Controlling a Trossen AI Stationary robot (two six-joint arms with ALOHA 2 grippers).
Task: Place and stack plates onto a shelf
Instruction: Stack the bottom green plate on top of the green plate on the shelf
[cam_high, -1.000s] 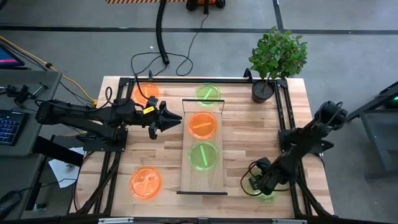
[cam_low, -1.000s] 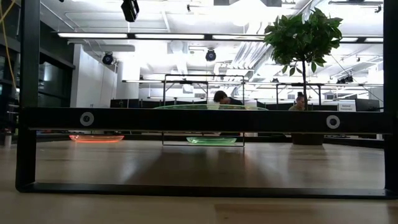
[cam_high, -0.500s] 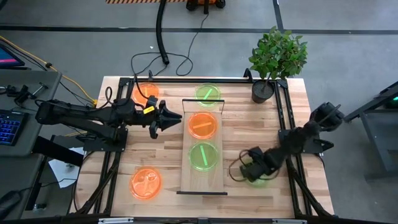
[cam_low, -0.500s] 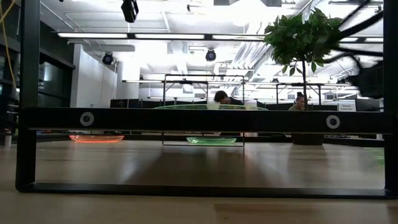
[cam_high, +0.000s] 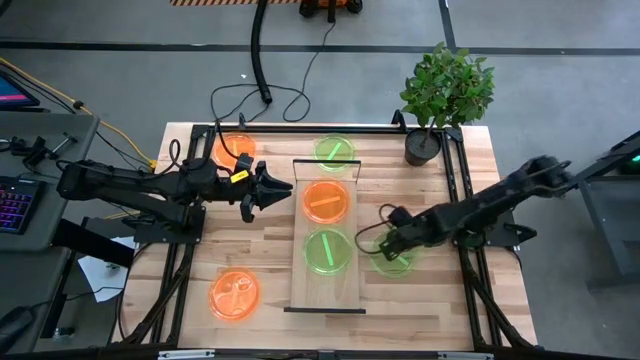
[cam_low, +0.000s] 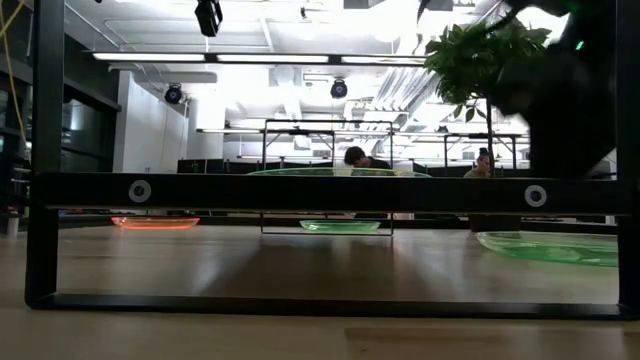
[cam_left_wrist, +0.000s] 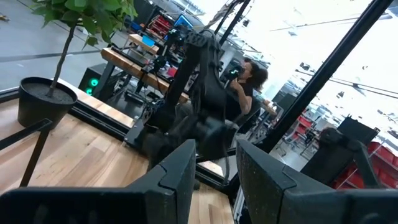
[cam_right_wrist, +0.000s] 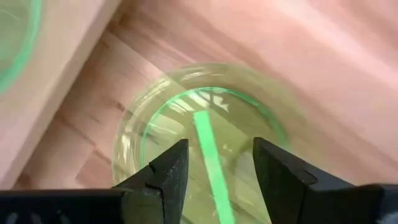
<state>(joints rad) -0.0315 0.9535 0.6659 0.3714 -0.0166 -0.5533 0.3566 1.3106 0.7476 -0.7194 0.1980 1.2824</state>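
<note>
While the left gripper (cam_high: 285, 188) hangs just left of the shelf (cam_high: 326, 290), level with the orange plate on it, its fingers (cam_left_wrist: 176, 177) stand a narrow gap apart with nothing between them. The right gripper (cam_high: 385, 243) is just right of the shelf, over a green plate (cam_high: 392, 262) that lies on the tabletop (cam_high: 410, 190) beside the shelf's edge. In the right wrist view that plate (cam_right_wrist: 208, 143) shows past the two dark fingers (cam_right_wrist: 171, 171), which are partly parted; whether they grip its rim I cannot tell.

On the shelf lie an orange plate (cam_high: 325, 201) and, nearer its front end, a green plate (cam_high: 326, 251). Another green plate (cam_high: 334, 151) sits on the tabletop just past the shelf's far end. Two orange plates are left of the shelf: one (cam_high: 233, 149) at the far corner, one (cam_high: 234, 296) near the front. A potted plant (cam_high: 443, 95) stands right of the shelf's far end.

No writing can be read anywhere; most of the plates' marks show only as bars.
</note>
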